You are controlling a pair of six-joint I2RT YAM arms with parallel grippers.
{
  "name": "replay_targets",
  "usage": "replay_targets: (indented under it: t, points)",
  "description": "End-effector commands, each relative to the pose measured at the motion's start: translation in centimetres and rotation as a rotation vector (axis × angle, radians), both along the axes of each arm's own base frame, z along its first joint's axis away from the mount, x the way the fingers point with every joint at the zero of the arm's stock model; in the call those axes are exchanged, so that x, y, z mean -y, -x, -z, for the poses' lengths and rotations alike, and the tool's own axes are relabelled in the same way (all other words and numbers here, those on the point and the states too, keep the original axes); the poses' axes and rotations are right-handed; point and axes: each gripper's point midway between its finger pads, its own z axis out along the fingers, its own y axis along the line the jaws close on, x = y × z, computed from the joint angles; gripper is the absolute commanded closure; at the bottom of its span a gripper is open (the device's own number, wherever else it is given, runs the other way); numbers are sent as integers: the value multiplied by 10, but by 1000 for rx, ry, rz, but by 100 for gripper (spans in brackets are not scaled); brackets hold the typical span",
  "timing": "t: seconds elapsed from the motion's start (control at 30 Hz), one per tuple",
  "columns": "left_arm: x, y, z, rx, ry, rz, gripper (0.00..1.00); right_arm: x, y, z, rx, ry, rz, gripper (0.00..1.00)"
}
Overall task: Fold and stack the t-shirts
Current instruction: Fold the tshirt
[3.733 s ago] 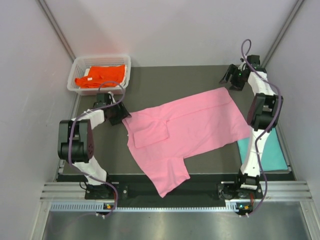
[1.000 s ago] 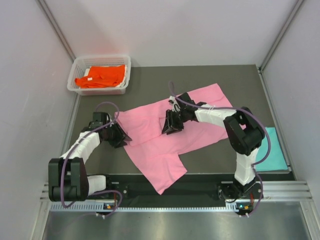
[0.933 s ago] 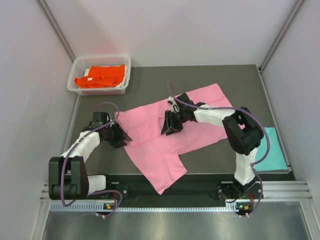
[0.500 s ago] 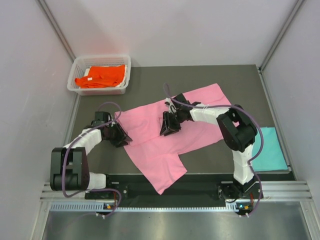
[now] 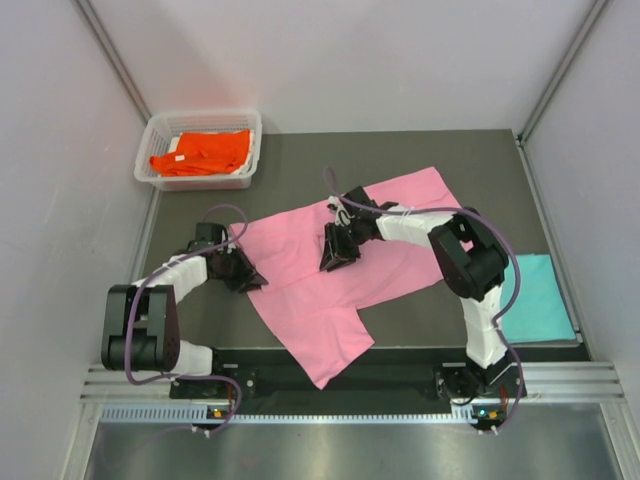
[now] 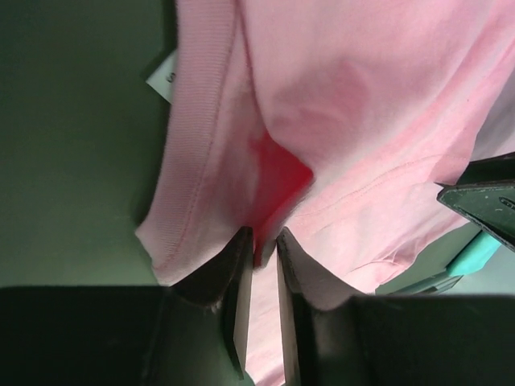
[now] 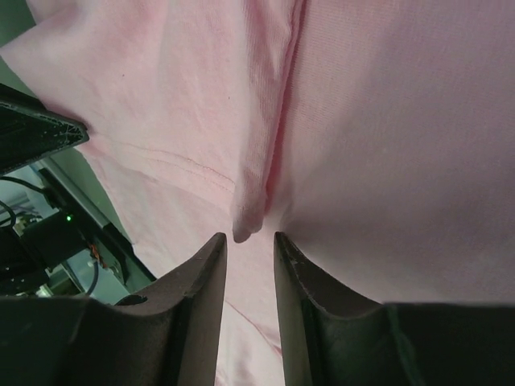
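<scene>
The light pink t-shirt point(image 5: 400, 235) lies spread on the dark table, with one sleeve folded in over its chest. My left gripper point(image 5: 248, 275) sits low at the shirt's left edge by the ribbed collar. In the left wrist view its jaws point(image 6: 259, 237) stand narrow, with a raised ridge of pink cloth point(image 6: 362, 96) pinched between the tips. My right gripper point(image 5: 330, 262) rests on the middle of the shirt. Its jaws point(image 7: 250, 239) are open, and a folded cloth corner point(image 7: 244, 229) lies just ahead of the gap. The orange t-shirt point(image 5: 200, 150) is in the basket. The teal t-shirt point(image 5: 545, 300) lies at the right.
The white basket point(image 5: 200, 113) stands at the back left corner. One of the shirt's sleeves hangs over the table's near edge point(image 5: 330, 370). Grey walls close in on the left, the back and the right.
Since the earliest frame both arms have come down onto the pink shirt. Over the last second the left jaws have narrowed on the cloth, and the right forearm has shifted slightly.
</scene>
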Motion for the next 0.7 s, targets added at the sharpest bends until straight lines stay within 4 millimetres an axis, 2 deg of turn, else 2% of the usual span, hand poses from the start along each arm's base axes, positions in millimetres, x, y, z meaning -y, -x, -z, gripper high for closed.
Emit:
replay_targets:
  t: [0.0, 0.13, 0.2, 0.33, 0.4, 0.57, 0.67]
  points:
    - [7, -5, -7, 39, 24, 15, 77, -15, -7, -12, 56, -39, -45, 69]
    - [8, -1, -5, 28, 27, 11, 82, -17, -7, -11, 47, -44, -51, 70]
    - [9, 1, -5, 22, 36, 10, 87, -18, -7, -11, 42, -48, -55, 71]
    - [10, 2, -6, 24, 45, 1, 95, -18, -5, -6, 31, -48, -67, 86]
    - [11, 3, -7, 18, 55, -7, 98, -16, -4, -8, 30, -53, -71, 99]
    - [17, 7, -13, 7, 105, -35, 100, 4, -13, -19, 78, -9, -50, 100]
    - [22, 11, -16, 1, 149, -60, 100, 9, -15, -23, 67, -25, -54, 100]
